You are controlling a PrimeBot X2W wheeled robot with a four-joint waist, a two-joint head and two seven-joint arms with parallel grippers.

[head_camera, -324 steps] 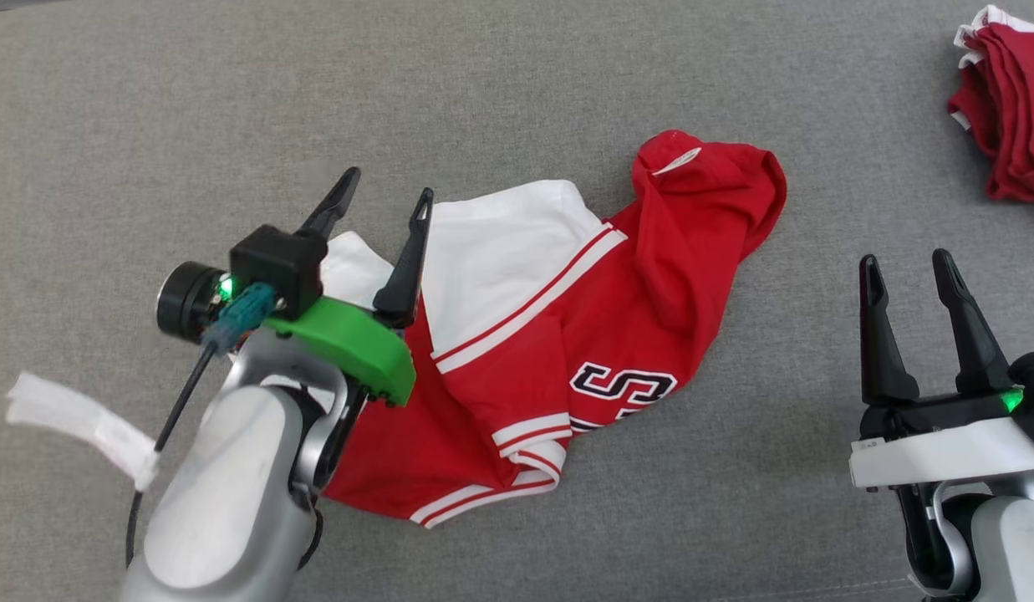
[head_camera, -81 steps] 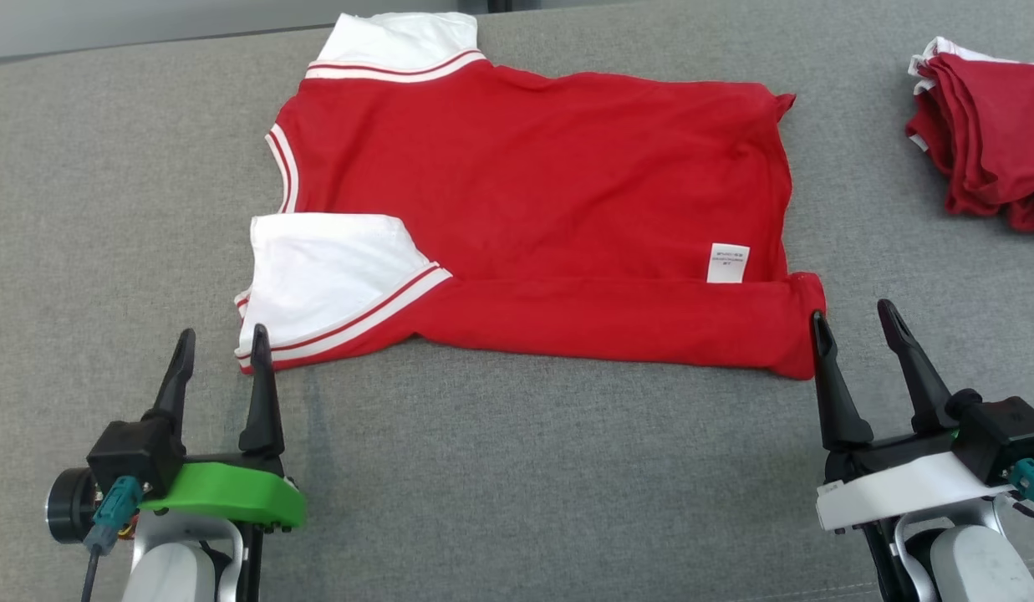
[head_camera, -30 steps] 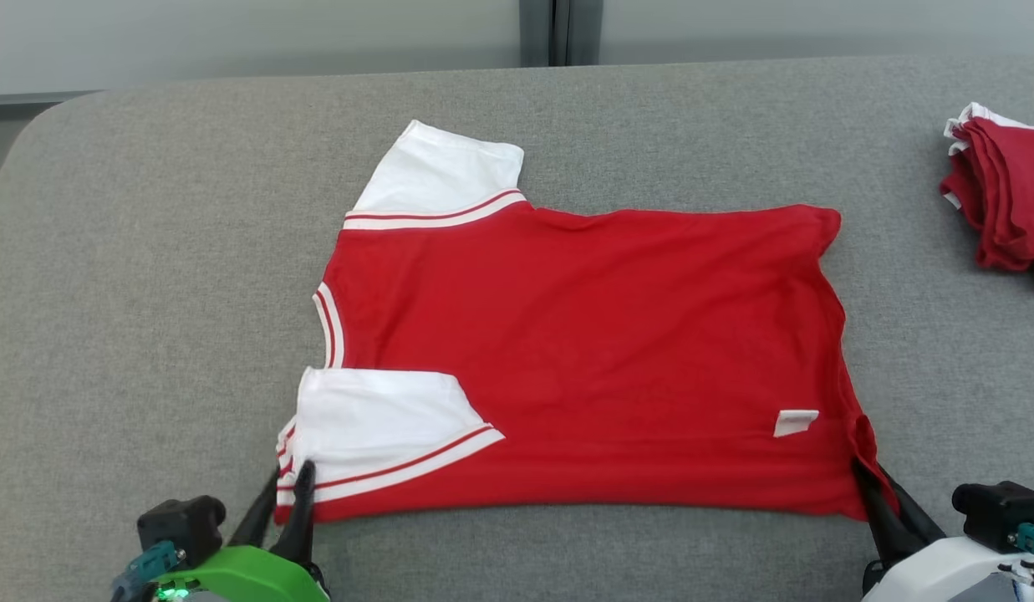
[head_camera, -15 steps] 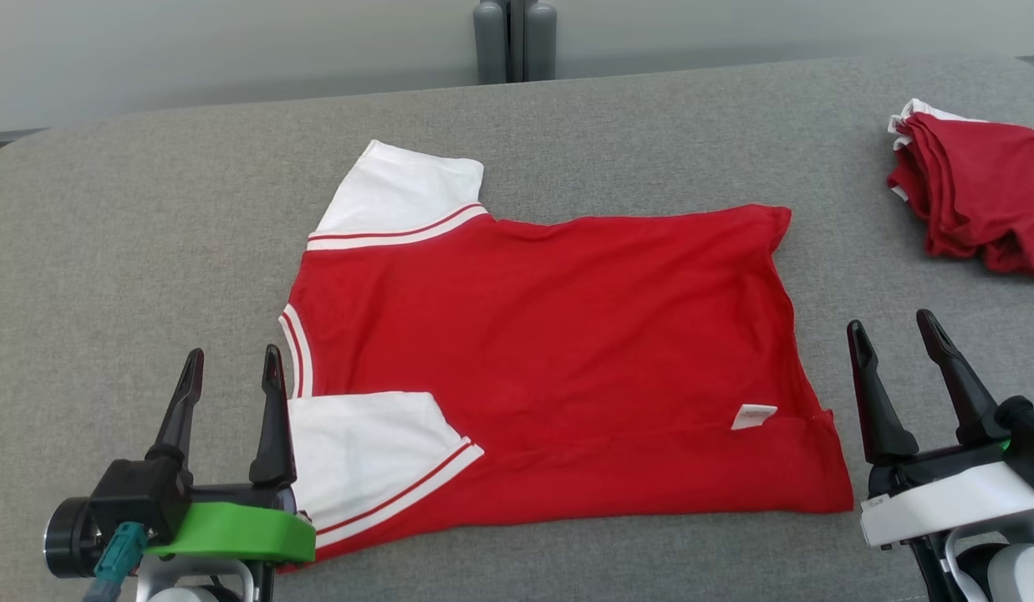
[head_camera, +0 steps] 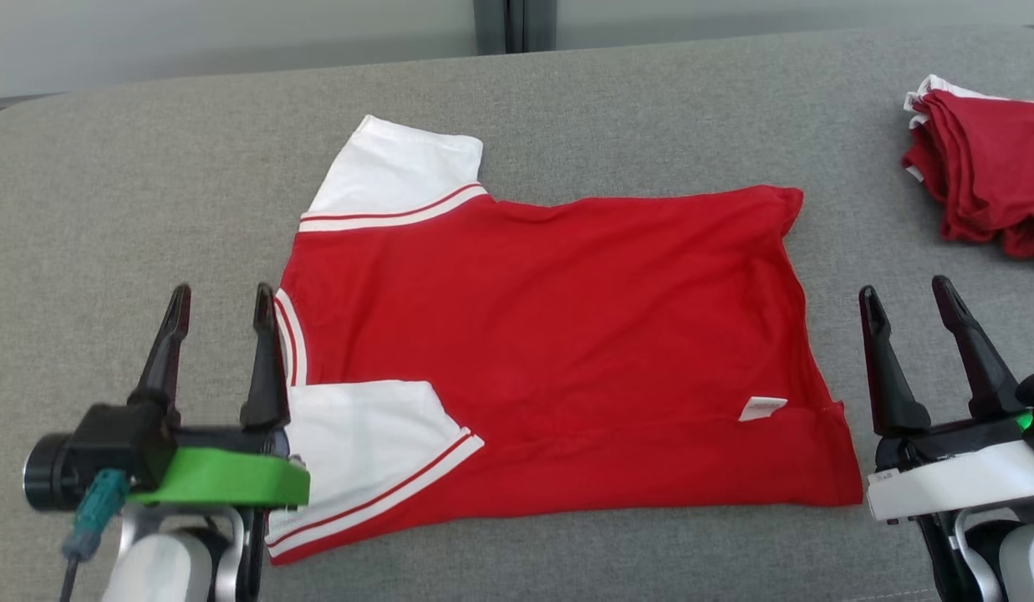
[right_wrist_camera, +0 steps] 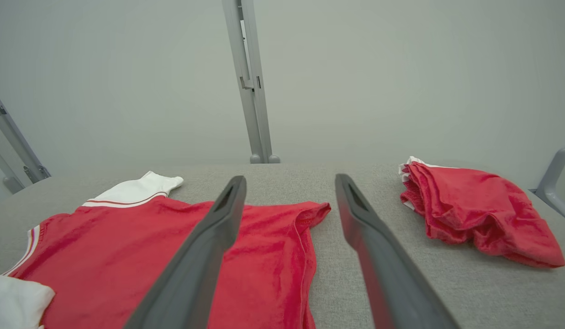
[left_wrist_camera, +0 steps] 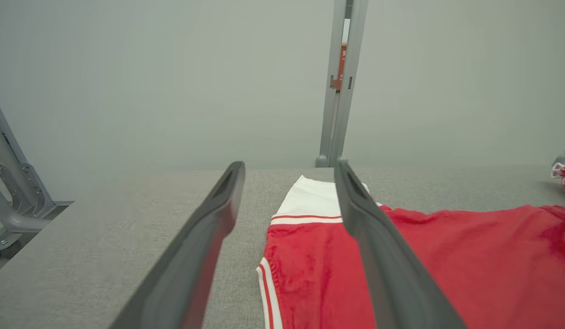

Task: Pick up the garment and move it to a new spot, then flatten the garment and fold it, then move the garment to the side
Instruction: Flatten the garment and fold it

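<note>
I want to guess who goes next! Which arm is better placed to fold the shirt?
Probably left: its open jaws overlap the shirt at its sleeve in the head view; the right jaws stand just off the hem.

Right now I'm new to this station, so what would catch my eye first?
A red shirt with white sleeves lies spread flat in the middle. The left gripper and right gripper, both open, flank its near corners, and a heap of red garments sits far right.

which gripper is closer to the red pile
Right. The right gripper sits open just below the pile in the head view; the left gripper is across the shirt, by its collar.
</note>
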